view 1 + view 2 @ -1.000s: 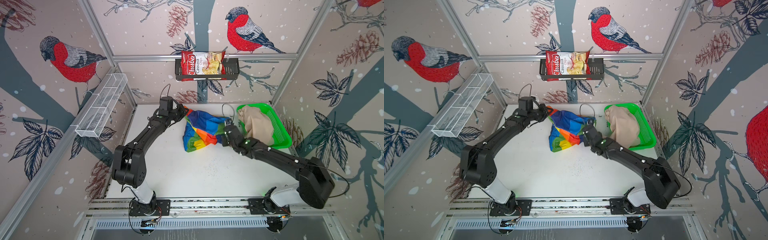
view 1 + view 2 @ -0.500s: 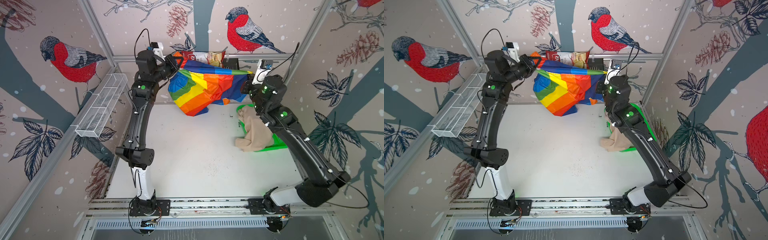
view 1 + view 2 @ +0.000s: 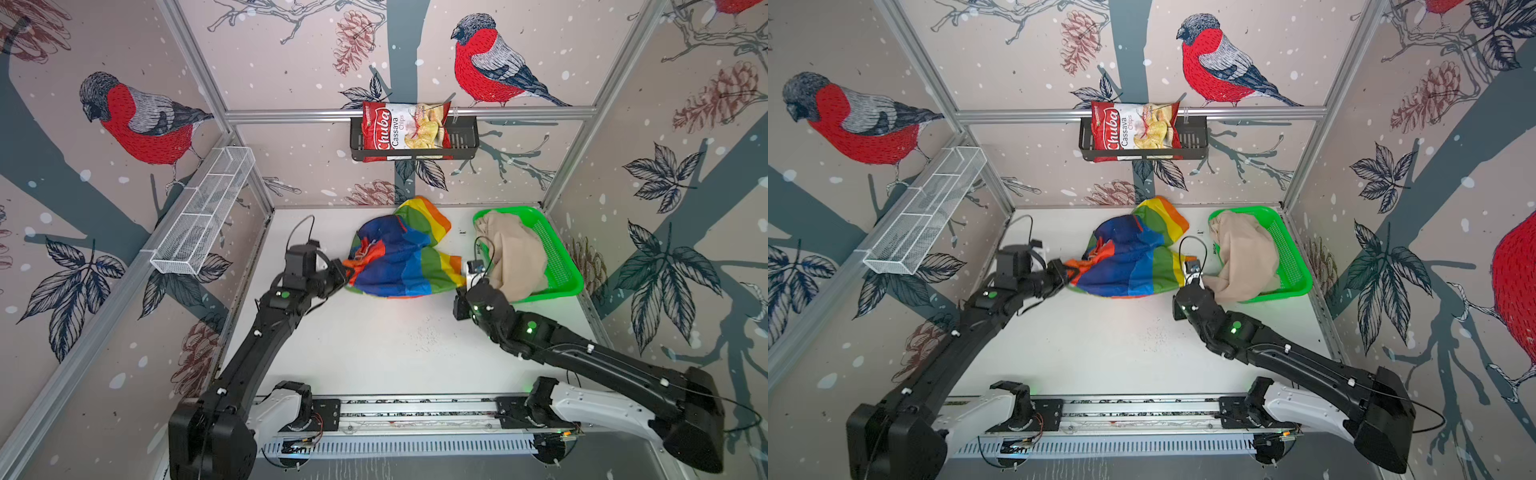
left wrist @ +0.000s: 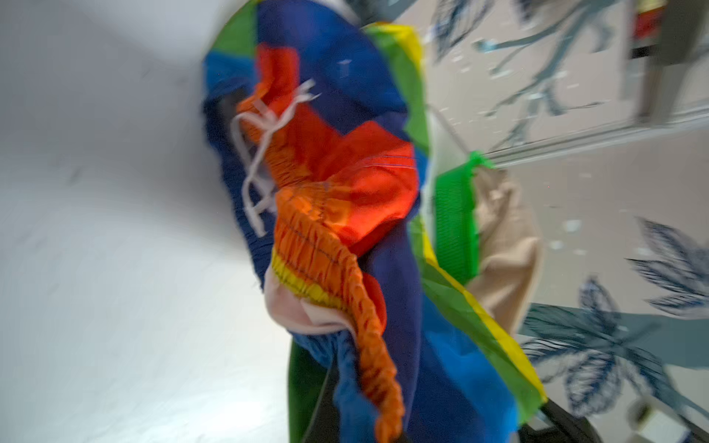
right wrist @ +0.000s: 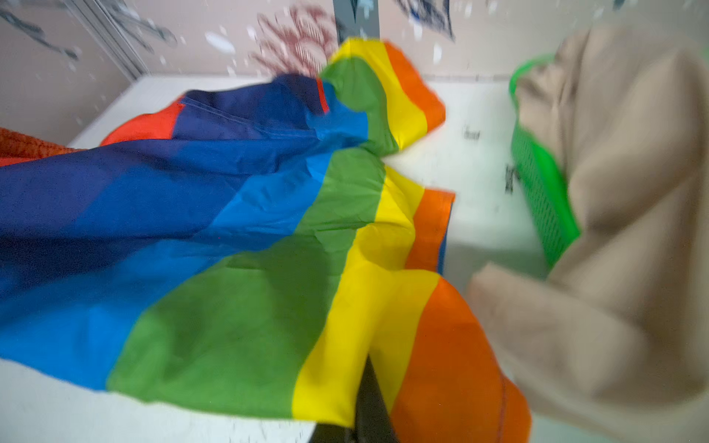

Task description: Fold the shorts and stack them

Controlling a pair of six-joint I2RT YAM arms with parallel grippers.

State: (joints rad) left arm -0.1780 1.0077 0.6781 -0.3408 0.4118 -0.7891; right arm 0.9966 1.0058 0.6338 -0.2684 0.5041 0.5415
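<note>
Your left pincer [image 3: 347, 275] is clenched on the rainbow shorts [image 3: 399, 257], gripping the end of the cloth that lies farthest from the green basket [image 3: 559, 257]. The left wrist view shows you what it has. The gathered orange waistband [image 4: 326, 249] runs straight down into the grip, with the white drawstring [image 4: 261, 153] hanging loose beside it, though that view is blurred.

Your right pincer [image 3: 460, 277] is clamped too. It has the orange-and-yellow leg edge of the same shorts, at the end nearest the basket and just beside its near corner.

Between your two grips the rainbow shorts hang rumpled in the air over the white table [image 3: 374, 349], alongside the basket and not in it. One striped leg is bunched up level with the basket's far end.

The beige shorts [image 3: 513, 253] are heaped inside the basket. Part of them spills over the basket's near rim, on the side facing the rainbow shorts, and hangs down just beside your right pincer. In the right wrist view the beige shorts [image 5: 614, 249] sit right next to the orange hem, and you cannot tell whether the two touch.
</note>
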